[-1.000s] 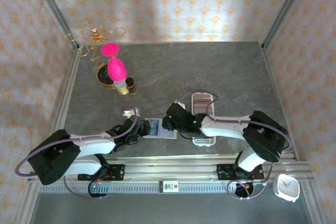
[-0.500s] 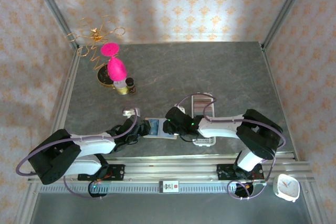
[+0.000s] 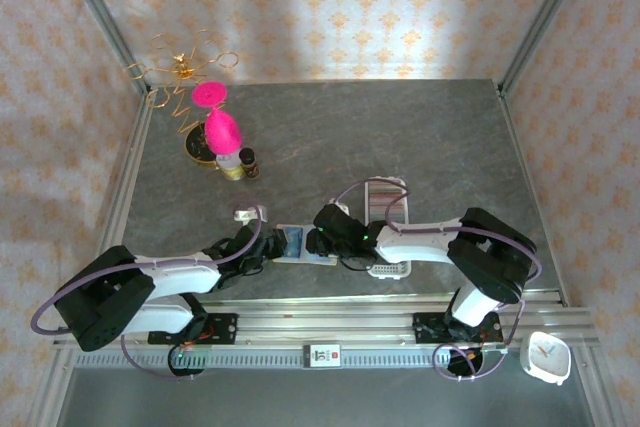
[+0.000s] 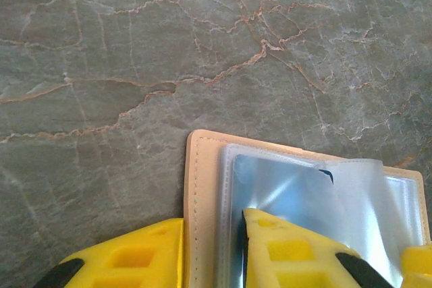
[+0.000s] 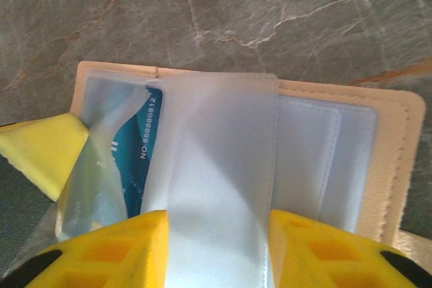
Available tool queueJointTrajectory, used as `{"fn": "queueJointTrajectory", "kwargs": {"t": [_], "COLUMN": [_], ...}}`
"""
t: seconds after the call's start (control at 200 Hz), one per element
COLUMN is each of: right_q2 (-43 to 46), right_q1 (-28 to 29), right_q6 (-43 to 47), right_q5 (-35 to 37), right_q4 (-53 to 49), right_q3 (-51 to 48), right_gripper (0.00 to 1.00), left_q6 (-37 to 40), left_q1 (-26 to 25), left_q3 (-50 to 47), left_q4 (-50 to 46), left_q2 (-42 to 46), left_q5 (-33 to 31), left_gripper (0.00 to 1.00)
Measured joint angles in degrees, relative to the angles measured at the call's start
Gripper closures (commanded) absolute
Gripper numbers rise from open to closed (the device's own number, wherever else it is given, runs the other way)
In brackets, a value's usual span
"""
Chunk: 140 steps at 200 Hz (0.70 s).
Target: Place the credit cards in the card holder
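Top external view: we find the card holder lying open and flat near the front edge of the table, its long axis running left to right between the two arms. Bare stone lies behind it. A white tray sits just beside its right end, under the right arm, and the front rail runs close along its near side.

Left wrist view: the left gripper stands part-open astride the holder's left edge. One finger rests on the clear sleeves, the other just outside the beige stitched border. We cannot tell whether it presses or pinches.

Right wrist view: the right gripper is part-open, with a frosted sleeve leaf filling the gap between its yellow fingers. A blue card sits in the left pocket, its number line running across the holder's long axis. The right pocket lies flat against the beige cover.
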State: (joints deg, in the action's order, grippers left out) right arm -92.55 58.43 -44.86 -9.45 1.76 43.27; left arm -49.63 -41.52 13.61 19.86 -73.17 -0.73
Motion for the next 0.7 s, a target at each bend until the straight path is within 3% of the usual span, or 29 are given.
{"fn": "queueJointTrajectory", "kwargs": {"t": [0.701], "right_q2": [0.0], "right_q1": [0.1], "right_q6": [-5.6], "right_q5": [-4.5], "right_q4": [9.6], "right_q3": [-1.0], "right_gripper": [0.57], "left_q6": [-0.1], "left_q1": [0.0], "left_q3": [-0.2], "left_q4": [0.7], "left_q2": [-0.2], "left_q5": [0.1], "left_gripper": [0.78]}}
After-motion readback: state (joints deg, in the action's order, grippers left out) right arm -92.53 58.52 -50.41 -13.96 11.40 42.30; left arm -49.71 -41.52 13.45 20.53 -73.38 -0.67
